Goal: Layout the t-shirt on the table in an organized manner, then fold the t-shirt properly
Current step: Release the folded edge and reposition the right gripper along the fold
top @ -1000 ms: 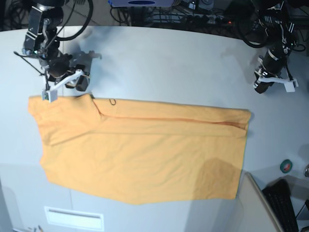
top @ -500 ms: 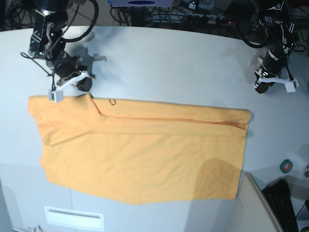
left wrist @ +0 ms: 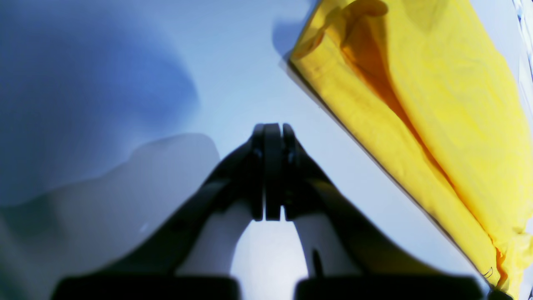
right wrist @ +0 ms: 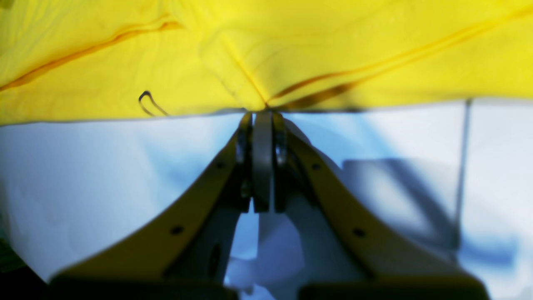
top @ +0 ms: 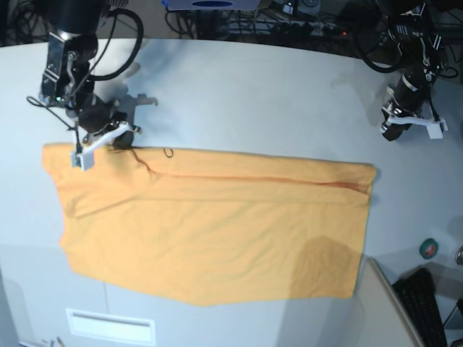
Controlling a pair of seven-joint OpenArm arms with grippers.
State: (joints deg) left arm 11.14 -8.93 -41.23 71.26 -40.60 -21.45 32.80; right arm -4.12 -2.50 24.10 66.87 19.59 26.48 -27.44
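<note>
**Right claw at the shirt's top fold**

Pale table [top: 260,94] carries the t-shirt [top: 217,231] spread along its near edge. Right gripper [right wrist: 263,114] is closed at the far fold, apparently pinching cloth; it should lift slowly. Left gripper [left wrist: 272,127] is closed, empty.

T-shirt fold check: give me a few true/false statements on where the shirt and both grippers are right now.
1. The t-shirt lies spread on the table. True.
2. The left gripper is clamped on the shirt's hem. False: it is shut over bare table, apart from the cloth.
3. The right gripper is shut, its tips at the shirt's top edge. True.
4. The shirt is rolled into a ball. False: it lies flat, folded lengthwise.
5. A green tape roll sits on the shirt. False: it lies on the table beside it.
</note>
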